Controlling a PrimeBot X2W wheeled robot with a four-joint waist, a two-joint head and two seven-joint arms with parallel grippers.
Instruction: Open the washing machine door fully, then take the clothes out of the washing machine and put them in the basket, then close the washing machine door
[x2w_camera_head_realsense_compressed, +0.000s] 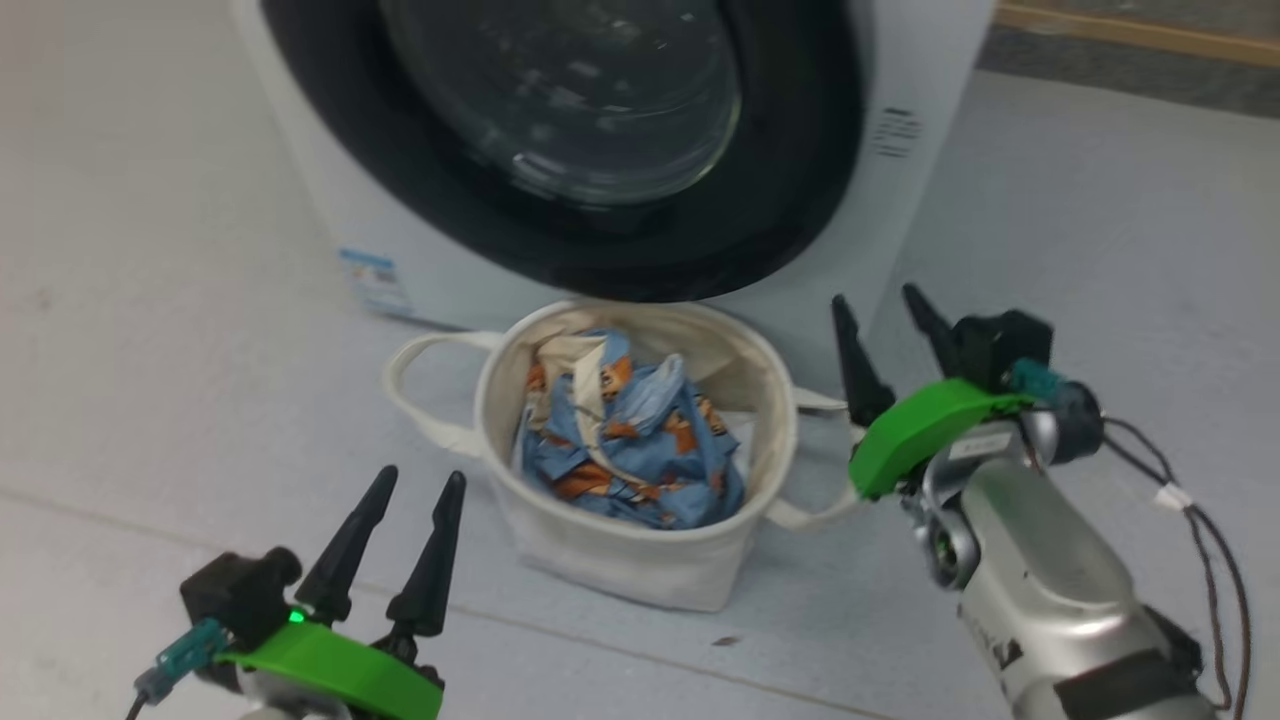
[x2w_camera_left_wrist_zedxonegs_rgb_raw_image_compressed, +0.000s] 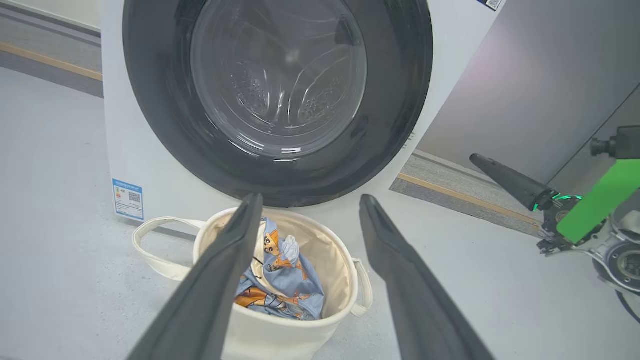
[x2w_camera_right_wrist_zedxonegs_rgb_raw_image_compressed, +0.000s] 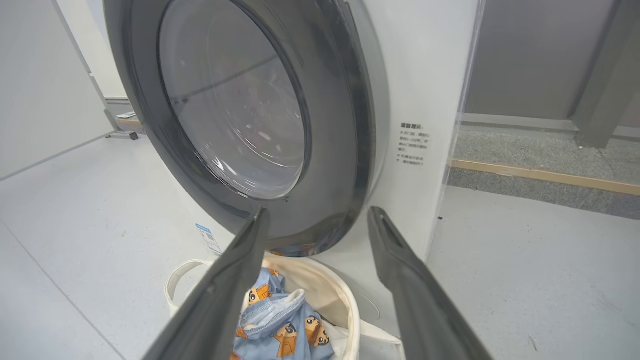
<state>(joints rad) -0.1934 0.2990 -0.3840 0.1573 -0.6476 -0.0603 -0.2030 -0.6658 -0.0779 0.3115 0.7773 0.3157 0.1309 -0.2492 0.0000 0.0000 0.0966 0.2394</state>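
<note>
The washing machine door (x2w_camera_head_realsense_compressed: 560, 100), with its black rim and domed glass, lies shut against the front of the white washing machine (x2w_camera_head_realsense_compressed: 930, 200). On the floor just in front stands the cream basket (x2w_camera_head_realsense_compressed: 620, 565), with the light blue bear-print clothes (x2w_camera_head_realsense_compressed: 625, 440) bundled inside. My left gripper (x2w_camera_head_realsense_compressed: 420, 475) hovers open in front of the basket, toward my left, holding nothing. My right gripper (x2w_camera_head_realsense_compressed: 874, 296) is open and empty beside the basket's right handle. The left wrist view looks past my left gripper (x2w_camera_left_wrist_zedxonegs_rgb_raw_image_compressed: 311, 197) at the door (x2w_camera_left_wrist_zedxonegs_rgb_raw_image_compressed: 277, 80) and the clothes (x2w_camera_left_wrist_zedxonegs_rgb_raw_image_compressed: 280, 280). My right gripper (x2w_camera_right_wrist_zedxonegs_rgb_raw_image_compressed: 318, 210) points at the door's lower edge (x2w_camera_right_wrist_zedxonegs_rgb_raw_image_compressed: 300, 235).
A blue label sticker (x2w_camera_head_realsense_compressed: 375, 280) marks the machine's lower left front. Pale grey floor (x2w_camera_head_realsense_compressed: 150, 350) spreads around the basket. A wooden strip (x2w_camera_head_realsense_compressed: 1140, 30) runs along darker flooring behind the machine on the right. A grey panel (x2w_camera_left_wrist_zedxonegs_rgb_raw_image_compressed: 540, 75) stands right of the machine.
</note>
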